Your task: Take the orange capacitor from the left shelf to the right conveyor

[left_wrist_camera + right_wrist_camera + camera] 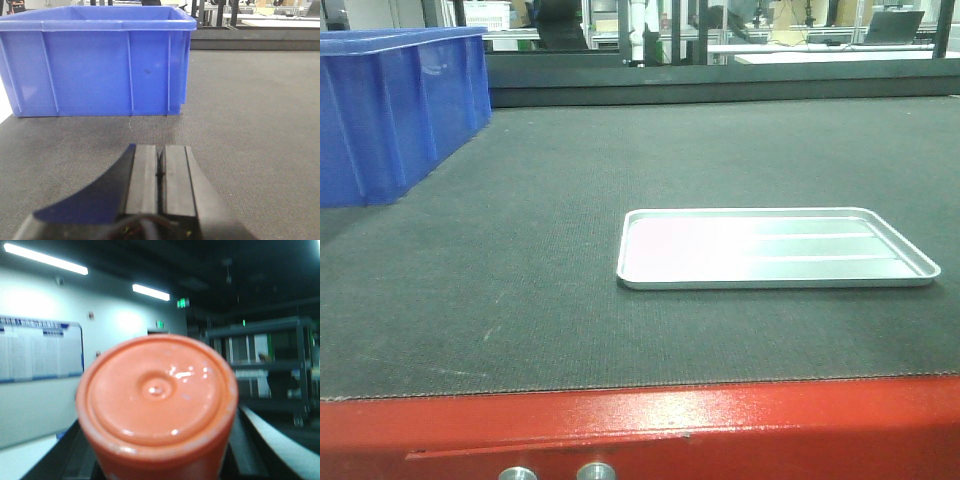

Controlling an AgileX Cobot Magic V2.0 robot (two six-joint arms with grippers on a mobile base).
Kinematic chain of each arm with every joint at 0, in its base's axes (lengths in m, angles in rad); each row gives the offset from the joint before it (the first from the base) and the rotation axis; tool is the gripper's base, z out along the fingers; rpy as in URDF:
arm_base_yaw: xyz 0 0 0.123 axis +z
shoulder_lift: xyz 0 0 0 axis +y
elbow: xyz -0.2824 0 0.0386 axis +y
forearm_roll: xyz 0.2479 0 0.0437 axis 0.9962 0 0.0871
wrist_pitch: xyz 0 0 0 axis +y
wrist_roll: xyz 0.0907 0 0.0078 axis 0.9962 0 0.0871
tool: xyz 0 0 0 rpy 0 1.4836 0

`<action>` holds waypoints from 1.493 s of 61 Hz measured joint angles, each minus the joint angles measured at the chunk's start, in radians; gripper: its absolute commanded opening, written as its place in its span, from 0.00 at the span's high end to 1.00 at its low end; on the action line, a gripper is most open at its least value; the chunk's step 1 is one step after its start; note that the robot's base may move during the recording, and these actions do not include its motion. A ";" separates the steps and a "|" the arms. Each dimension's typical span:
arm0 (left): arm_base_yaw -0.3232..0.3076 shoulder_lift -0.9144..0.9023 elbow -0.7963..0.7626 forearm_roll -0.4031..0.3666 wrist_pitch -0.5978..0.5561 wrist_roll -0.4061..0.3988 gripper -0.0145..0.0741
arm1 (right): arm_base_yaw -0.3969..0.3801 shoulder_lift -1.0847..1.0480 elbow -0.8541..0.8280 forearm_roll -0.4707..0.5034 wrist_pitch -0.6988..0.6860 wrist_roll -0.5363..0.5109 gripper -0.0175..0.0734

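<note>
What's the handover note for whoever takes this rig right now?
Hands: the left hand is shut on nothing, low over the right conveyor, facing the blue crate. The right hand looks shut on the orange capacitor, held up in the air.
Done: capacitor grabbed; a shelf is in view behind it.
Left: carry it over the conveyor, set it down, probably in the silver tray, then open the right hand.
</note>
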 measured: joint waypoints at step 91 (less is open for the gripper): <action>0.000 0.000 0.000 0.000 0.000 0.000 0.98 | -0.215 1.288 -0.105 0.014 -0.359 0.000 0.39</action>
